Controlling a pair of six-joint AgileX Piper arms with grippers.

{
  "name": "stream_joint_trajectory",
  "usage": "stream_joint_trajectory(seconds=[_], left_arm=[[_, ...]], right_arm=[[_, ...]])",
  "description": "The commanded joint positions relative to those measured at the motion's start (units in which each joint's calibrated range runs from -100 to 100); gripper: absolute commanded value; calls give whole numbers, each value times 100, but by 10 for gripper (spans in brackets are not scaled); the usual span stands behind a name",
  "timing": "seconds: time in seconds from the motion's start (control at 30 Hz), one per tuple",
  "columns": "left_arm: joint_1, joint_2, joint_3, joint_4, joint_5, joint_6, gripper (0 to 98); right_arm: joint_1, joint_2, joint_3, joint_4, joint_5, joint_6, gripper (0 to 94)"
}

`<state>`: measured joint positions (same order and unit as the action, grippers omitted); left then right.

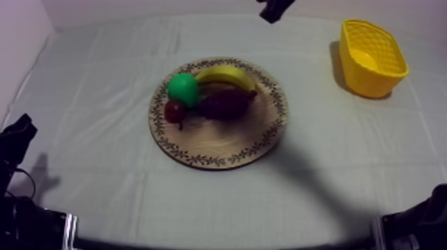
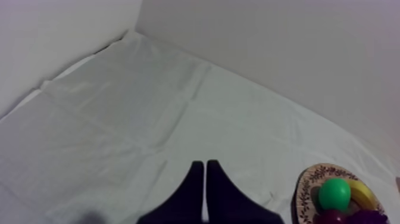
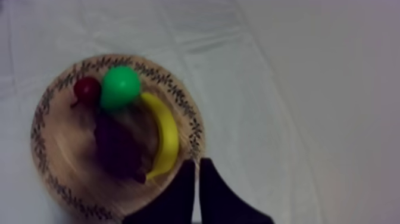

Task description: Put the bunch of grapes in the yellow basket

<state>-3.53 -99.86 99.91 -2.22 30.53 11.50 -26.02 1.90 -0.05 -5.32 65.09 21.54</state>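
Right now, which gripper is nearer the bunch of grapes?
Right. The right gripper hovers high above the table behind the wooden board, nearer to the bunch of grapes; the left gripper is over bare cloth, well off the board.

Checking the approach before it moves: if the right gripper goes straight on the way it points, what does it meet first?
Probably the right gripper would meet the wooden board at its rim, beside the banana; depth is unclear.
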Motion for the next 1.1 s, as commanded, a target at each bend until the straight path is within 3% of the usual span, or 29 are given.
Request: stream_joint_trajectory(seconds=[0.0, 0.17, 0.7, 0.9, 1.07], left_arm=[[2, 3, -2, 0, 2, 0, 1], [2, 3, -2, 0, 2, 0, 1], [2, 3, -2, 0, 2, 0, 1], [2, 3, -2, 0, 2, 0, 1], [2, 3, -2, 0, 2, 0, 1]], right_arm=[[1, -17, -65, -40, 363, 776, 6], [-41, -27, -308, -62, 1093, 1258, 6], [-266, 10, -251, 49, 1018, 973, 25], [-276, 41, -49, 15, 763, 905, 314], [-298, 73, -4, 99, 934, 872, 579]])
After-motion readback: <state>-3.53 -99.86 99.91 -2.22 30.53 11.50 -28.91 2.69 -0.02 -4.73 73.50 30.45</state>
